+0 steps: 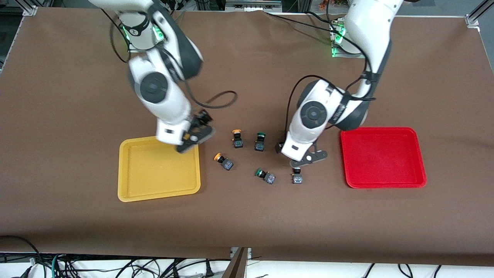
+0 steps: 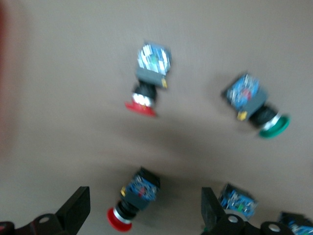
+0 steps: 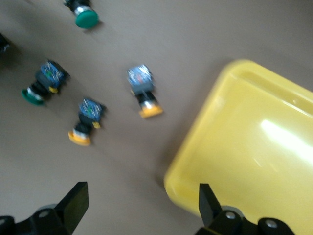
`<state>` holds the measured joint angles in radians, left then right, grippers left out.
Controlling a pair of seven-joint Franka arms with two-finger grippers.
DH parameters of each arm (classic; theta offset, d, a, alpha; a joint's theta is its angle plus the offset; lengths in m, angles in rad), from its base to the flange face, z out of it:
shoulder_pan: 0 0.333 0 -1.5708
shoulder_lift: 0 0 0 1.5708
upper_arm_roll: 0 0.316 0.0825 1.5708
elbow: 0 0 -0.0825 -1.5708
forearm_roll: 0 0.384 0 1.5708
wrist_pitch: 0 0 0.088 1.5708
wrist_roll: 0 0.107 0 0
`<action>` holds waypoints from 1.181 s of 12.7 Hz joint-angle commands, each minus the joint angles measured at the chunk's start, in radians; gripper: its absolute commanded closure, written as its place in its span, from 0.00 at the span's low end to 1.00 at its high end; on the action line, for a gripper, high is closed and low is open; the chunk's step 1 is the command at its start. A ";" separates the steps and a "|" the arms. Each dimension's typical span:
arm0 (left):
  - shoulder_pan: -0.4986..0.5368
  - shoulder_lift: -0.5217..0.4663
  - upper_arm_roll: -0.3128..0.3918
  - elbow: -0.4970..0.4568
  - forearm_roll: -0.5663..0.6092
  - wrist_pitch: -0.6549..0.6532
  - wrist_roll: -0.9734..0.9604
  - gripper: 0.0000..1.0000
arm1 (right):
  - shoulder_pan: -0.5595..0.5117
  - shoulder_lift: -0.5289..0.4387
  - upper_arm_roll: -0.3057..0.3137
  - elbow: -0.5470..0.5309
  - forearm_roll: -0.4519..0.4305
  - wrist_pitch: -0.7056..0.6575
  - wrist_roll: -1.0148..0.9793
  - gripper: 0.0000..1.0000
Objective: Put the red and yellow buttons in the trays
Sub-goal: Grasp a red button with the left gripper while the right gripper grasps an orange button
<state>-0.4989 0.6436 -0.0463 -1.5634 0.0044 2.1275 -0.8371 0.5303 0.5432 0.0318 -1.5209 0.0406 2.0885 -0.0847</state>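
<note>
The yellow tray (image 1: 127, 173) lies at the right arm's end, the red tray (image 1: 382, 135) at the left arm's end. Two yellow buttons (image 1: 237, 139) (image 1: 224, 162) lie on the table between them; they also show in the right wrist view (image 3: 144, 93) (image 3: 85, 122). One red button (image 1: 297, 178) (image 2: 146, 83) lies nearer the front camera than my left gripper (image 1: 305, 160). That gripper is open, and a second red button (image 2: 134, 198) lies on the table below its fingers (image 2: 78, 203); the arm hides this button in the front view. My right gripper (image 1: 193, 141) (image 3: 142, 193) is open and empty over the yellow tray's (image 3: 254, 147) corner.
Two green buttons (image 1: 260, 142) (image 1: 266, 176) lie among the others, between the yellow buttons and the left gripper; they also show in the left wrist view (image 2: 254, 105) (image 2: 237, 200). A black cable (image 1: 220, 100) loops above the table beside the right arm.
</note>
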 commanded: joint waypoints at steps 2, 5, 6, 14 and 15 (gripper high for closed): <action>-0.052 0.093 0.017 -0.013 0.141 0.005 0.001 0.00 | 0.040 0.200 -0.010 0.100 -0.004 0.213 -0.074 0.00; -0.056 0.105 0.016 -0.032 0.197 0.008 0.025 0.00 | 0.039 0.247 -0.012 0.100 -0.005 0.260 -0.129 0.00; -0.058 0.105 0.016 -0.036 0.197 0.003 0.055 0.04 | 0.039 0.262 -0.012 0.099 -0.005 0.298 -0.129 0.01; -0.044 0.049 0.014 -0.021 0.197 -0.086 0.133 0.90 | -0.002 0.294 -0.013 0.079 -0.001 0.347 -0.184 0.99; -0.041 0.019 0.020 -0.018 0.195 -0.121 0.168 0.90 | -0.027 0.256 -0.012 0.088 0.001 0.259 -0.210 1.00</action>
<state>-0.5464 0.7367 -0.0347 -1.5737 0.1812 2.0742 -0.7211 0.5477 0.8588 0.0096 -1.4421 0.0366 2.4654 -0.2457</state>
